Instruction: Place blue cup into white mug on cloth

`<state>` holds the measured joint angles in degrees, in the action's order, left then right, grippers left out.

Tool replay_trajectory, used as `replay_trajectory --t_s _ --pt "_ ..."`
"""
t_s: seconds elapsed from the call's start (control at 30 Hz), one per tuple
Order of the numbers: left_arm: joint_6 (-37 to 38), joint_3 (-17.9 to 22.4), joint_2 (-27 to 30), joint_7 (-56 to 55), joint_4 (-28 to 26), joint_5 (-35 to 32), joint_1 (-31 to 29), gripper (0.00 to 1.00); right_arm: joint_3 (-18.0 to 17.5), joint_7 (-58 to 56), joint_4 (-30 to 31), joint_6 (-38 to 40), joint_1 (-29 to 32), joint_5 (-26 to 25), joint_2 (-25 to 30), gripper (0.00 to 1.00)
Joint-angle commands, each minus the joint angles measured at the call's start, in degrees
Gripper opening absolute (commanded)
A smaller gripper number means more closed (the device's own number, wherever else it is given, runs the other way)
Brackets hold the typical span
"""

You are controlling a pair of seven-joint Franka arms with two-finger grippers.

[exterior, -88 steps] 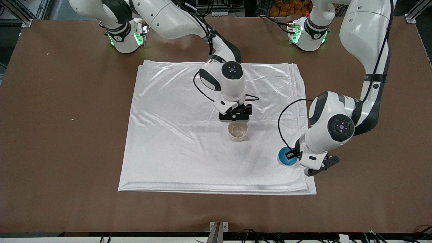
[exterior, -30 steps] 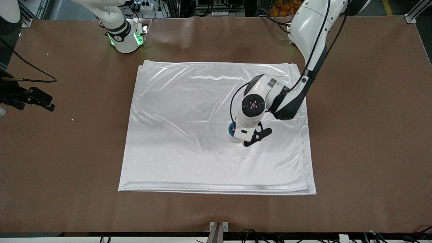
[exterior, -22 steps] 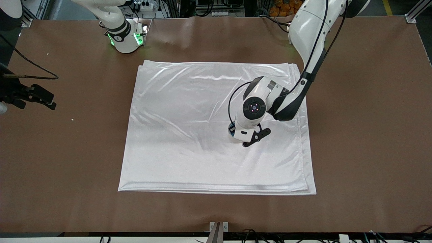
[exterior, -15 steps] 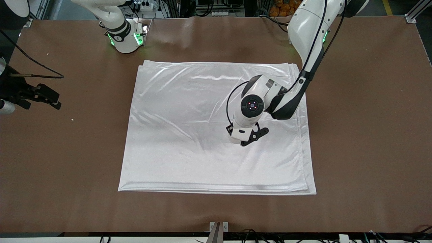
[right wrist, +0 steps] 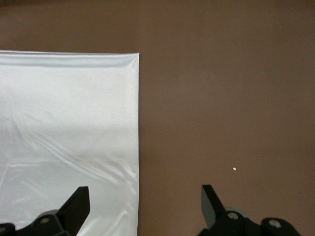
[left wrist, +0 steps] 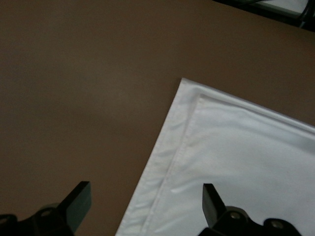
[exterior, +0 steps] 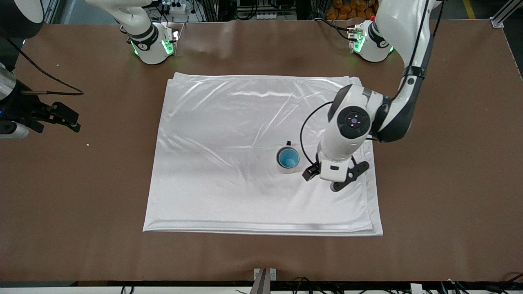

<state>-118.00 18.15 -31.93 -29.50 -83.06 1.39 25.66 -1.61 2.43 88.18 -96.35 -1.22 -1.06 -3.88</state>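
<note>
The blue cup (exterior: 288, 158) stands upright inside the white mug (exterior: 286, 170), whose small black handle points toward the robots' bases. The mug stands on the cloth (exterior: 229, 163), toward the left arm's end of it. My left gripper (exterior: 331, 176) hangs open and empty over the cloth's edge beside the mug, apart from it. In the left wrist view its open gripper (left wrist: 145, 206) is over a cloth (left wrist: 246, 162) corner. My right gripper (exterior: 61, 117) waits open and empty over bare table at the right arm's end. In the right wrist view, this gripper (right wrist: 145, 204) is over the cloth's (right wrist: 64, 113) edge.
The brown table (exterior: 441, 163) surrounds the cloth on all sides. A tiny white speck (exterior: 87, 144) lies on the table near my right gripper and shows in the right wrist view (right wrist: 235, 169). A black cable (exterior: 49, 90) trails from the right arm.
My left gripper has drawn away from over the mug toward the left arm's end of the cloth, uncovering the mug with the blue cup in it. My right gripper drifted slightly toward the cloth.
</note>
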Motion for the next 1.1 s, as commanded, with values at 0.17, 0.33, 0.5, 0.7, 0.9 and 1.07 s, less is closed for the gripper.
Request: replay_trajectory --t_s 0.17,0.33,0.5,0.7,0.9,1.07 --pt "0.14 -2.41 3.71 17.97 -1.57 1.24 -10.18 1.0 0.55 -0.68 1.39 -0.15 -0.45 -0.44 1.59 1.0" --pt "1.45 -4.61 5.55 24.74 -1.57 1.33 -14.23 1.0 0.64 -0.68 1.03 -0.15 -0.45 -0.44 1.68 1.0" --pt "5.14 -8.82 9.86 32.11 -2.8 2.39 -20.46 1.0 0.55 -0.59 0.86 -0.15 -0.45 -0.44 1.68 1.0" --pt "10.59 -12.17 15.22 36.44 -3.16 2.39 -24.69 1.0 0.55 -0.59 0.86 -0.15 -0.45 -0.35 1.59 1.0" --pt "14.55 -12.17 21.46 36.44 -5.61 1.6 -24.08 1.0 0.47 -0.5 0.86 -0.15 -0.54 -0.26 1.59 1.0" --pt "19.55 -12.35 26.21 36.35 -6.49 1.51 -23.9 1.0 0.47 -0.59 0.86 -0.15 -0.45 -0.26 1.59 1.0"
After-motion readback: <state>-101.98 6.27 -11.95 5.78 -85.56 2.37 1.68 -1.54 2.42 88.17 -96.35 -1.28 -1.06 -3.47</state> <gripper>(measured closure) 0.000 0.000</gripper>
